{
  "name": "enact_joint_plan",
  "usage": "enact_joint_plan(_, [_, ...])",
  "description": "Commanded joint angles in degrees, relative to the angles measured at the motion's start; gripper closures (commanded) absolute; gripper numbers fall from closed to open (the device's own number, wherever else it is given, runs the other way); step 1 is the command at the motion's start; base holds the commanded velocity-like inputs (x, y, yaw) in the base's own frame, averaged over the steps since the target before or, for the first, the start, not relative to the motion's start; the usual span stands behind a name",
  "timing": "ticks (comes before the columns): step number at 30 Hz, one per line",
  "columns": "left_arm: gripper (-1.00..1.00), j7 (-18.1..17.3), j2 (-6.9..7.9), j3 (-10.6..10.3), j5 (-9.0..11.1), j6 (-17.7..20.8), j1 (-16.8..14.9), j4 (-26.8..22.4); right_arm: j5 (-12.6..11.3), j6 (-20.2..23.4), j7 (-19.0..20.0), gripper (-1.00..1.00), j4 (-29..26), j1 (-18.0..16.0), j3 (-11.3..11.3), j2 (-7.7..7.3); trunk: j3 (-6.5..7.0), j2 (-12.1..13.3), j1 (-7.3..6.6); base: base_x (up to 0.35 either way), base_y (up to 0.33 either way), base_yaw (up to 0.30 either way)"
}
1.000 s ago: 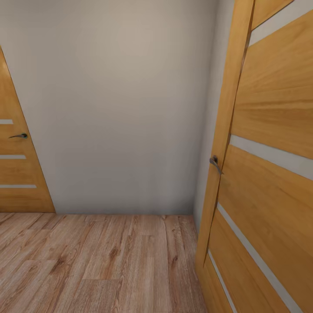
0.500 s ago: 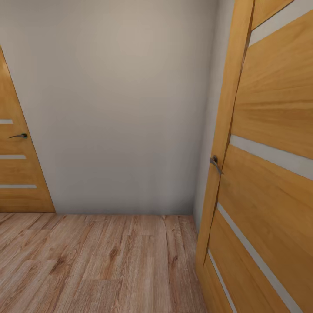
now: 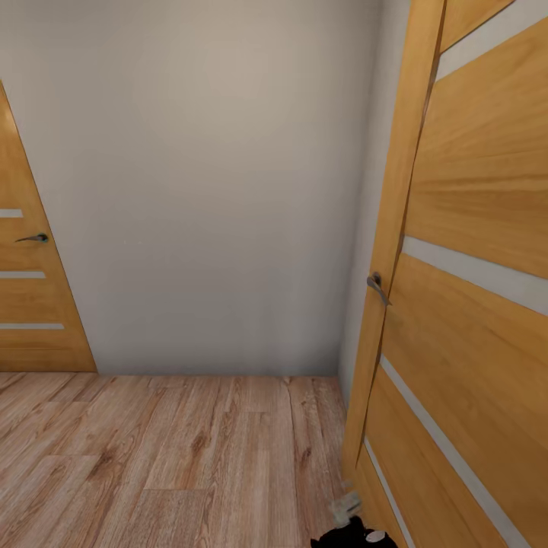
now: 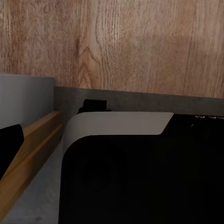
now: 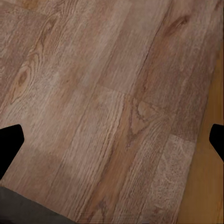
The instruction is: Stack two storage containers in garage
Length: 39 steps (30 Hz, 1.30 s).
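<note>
Head view: the robot is facing a plain grey-white wall (image 3: 205, 183) in a corner of a room with a light wood plank floor (image 3: 167, 457). A wooden door (image 3: 30, 304) with pale horizontal strips and a lever handle (image 3: 34, 238) is standing at far left. A second wooden door (image 3: 472, 289), same style, is standing shut at right, close to the camera, flat along the side wall, its metal handle (image 3: 377, 288) sticking out. At the bottom edge, near the right-hand door's foot, a small black and grey robot part (image 3: 352, 525) is poking into the frame; cannot tell which part. The storage containers are not showing here, so their place cannot be told.

Left wrist view: a black housing with a pale grey band (image 4: 135, 163) is taking up the near part. Behind it a grey surface, a wooden strip (image 4: 32, 144) and wood-grain planks (image 4: 121, 42) are showing. One dark fingertip (image 4: 9, 144) is peeking in at the edge; cannot tell whether this pincer is spread or pressed together.

Right wrist view: the right gripper (image 5: 112, 142) is looking down at the plank floor (image 5: 102, 93). Its two black fingertips (image 5: 9, 140) are sitting at opposite edges, spread wide, pinching nothing. An orange wood door edge (image 5: 210, 186) is running along one side.
</note>
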Motion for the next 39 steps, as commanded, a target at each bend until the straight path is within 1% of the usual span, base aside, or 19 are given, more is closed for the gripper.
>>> enact_joint_plan(1, [-1.0, 0.01, -0.02, 0.05, 0.38, 0.04, 0.04, -0.13, 0.65, 4.4, -0.77, -1.0, -5.06, 0.01, -0.12, 0.77, -0.06, -0.03, 0.0, 0.0, 0.0, 0.0])
enact_joint_plan(2, [-1.0, 0.01, -0.02, 0.05, 0.38, 0.04, 0.04, -0.13, 0.65, 5.41, -1.12, -1.0, -6.25, 0.01, -0.09, 1.08, -0.06, -0.03, 0.0, 0.0, 0.0, 0.0])
enact_joint_plan(3, [-1.0, 0.01, -0.03, 0.05, 0.38, 0.04, 0.04, -0.13, 0.74, 7.39, -1.95, -1.0, -8.65, 0.01, 0.01, 1.67, -0.06, -0.03, 0.0, 0.0, 0.0, 0.0])
enact_joint_plan(5, [-1.0, 0.01, -0.02, 0.02, 0.38, 0.04, 0.04, -0.13, 1.66, 10.48, -3.68, -1.0, -12.25, 0.01, 0.11, 2.7, -0.06, -0.03, 0.0, 0.0, 0.0, 0.0])
enact_joint_plan(6, [-1.0, 0.01, -0.04, -0.02, 0.38, 0.04, 0.04, -0.13, 5.23, 14.83, -6.66, -1.0, -17.06, 0.01, 0.17, 5.05, -0.06, -0.03, 0.0, 0.0, 0.0, 0.0])
enact_joint_plan(7, [-1.0, 0.01, -0.05, -0.02, 0.38, 0.04, 0.04, -0.13, 6.26, 15.75, -7.31, -1.0, -18.05, 0.01, 0.18, 5.66, -0.06, -0.03, 0.0, 0.0, 0.0, 0.0])
enact_joint_plan(8, [-1.0, 0.01, -0.04, -0.03, 0.38, 0.04, 0.04, -0.13, 8.39, 17.38, -8.51, -1.0, -19.84, 0.01, 0.2, 6.51, -0.06, -0.03, 0.0, 0.0, 0.0, 0.0])
enact_joint_plan(9, [-1.0, 0.01, -0.05, -0.03, 0.38, 0.04, 0.04, -0.13, 9.43, 18.13, -9.07, -1.0, -20.63, 0.01, 0.2, 6.51, -0.06, -0.03, 0.0, 0.0, 0.0, 0.0])
enact_joint_plan(10, [-1.0, 0.01, -0.07, -0.03, 0.36, 0.05, 0.04, -0.13, 11.35, 19.48, -10.12, -1.0, -22.04, 0.01, 0.21, 6.51, -0.06, -0.03, 0.0, 0.0, 0.0, 0.0])
enact_joint_plan(12, [-1.0, 0.01, -0.08, -0.04, 0.32, 0.06, 0.04, -0.13, 13.45, 21.35, -11.48, -1.0, -23.53, 0.06, 0.2, 6.51, -0.06, -0.03, 0.0, 0.0, 0.0, 0.0])
enact_joint_plan(13, [-1.0, 0.01, -0.09, -0.1, 0.2, 0.06, 0.04, -0.13, 15.01, 24.81, -13.52, -1.0, -24.71, -0.36, 0.15, 6.51, -0.06, -0.03, 0.0, 0.0, 0.0, 0.0])
enact_joint_plan(16, [-1.0, 0.01, -0.09, -0.12, 0.08, 0.11, 0.04, -0.15, 15.21, 27.91, -15.81, -1.0, -24.87, -2.91, 0.13, 6.51, -0.06, -0.03, 0.0, 0.0, 0.0, 0.0])
enact_joint_plan(24, [-1.0, 0.01, -0.1, -0.13, -0.06, 0.12, 0.04, -0.15, 15.27, 33.13, -21.55, -1.0, -24.43, -8.67, 0.01, 6.51, -0.06, -0.03, 0.0, 0.0, 0.0, 0.0])
enact_joint_plan(25, [-1.0, 0.01, -0.1, -0.13, -0.06, 0.12, 0.04, -0.14, 15.26, 34.89, -22.8, -1.0, -24.36, -10.06, -0.08, 6.51, -0.06, -0.03, 0.0, 0.0, 0.0, 0.0])
enact_joint_plan(27, [-1.0, 0.01, -0.1, -0.13, -0.06, 0.12, 0.04, -0.15, 15.26, 36.24, -24.12, -1.0, -24.3, -11.08, -0.15, 6.51, -0.06, -0.03, 0.0, 0.0, 0.0, 0.0])
enact_joint_plan(28, [-1.0, 0.01, -0.15, -0.13, -0.06, 0.12, 0.04, -0.15, 15.26, 37.91, -26.25, -1.0, -24.26, -12.18, -0.19, 6.51, -0.06, -0.03, 0.0, 0.0, 0.0, 0.0])
enact_joint_plan(33, [-1.0, 0.01, -0.17, -0.13, -0.08, 0.12, 0.04, -0.2, 15.19, 40.77, -30.56, -1.0, -24.17, -14.17, -0.3, 6.51, -0.06, -0.03, 0.0, 0.0, 0.0, 0.0])
enact_joint_plan(38, [-1.0, 0.01, -0.18, -0.13, -0.13, 0.12, 0.06, -0.21, 15.18, 42.73, -32.78, -1.0, -23.99, -15.3, -0.42, 6.51, -0.06, -0.03, 0.0, 0.0, 0.0, 0.0])
enact_joint_plan(39, [-1.0, 0.02, -0.18, -0.13, -0.14, 0.12, 0.05, -0.22, 15.16, 43.38, -33.81, -1.0, -23.56, -15.83, -0.45, 6.51, -0.06, -0.03, 0.0, 0.0, 0.0, 0.0])
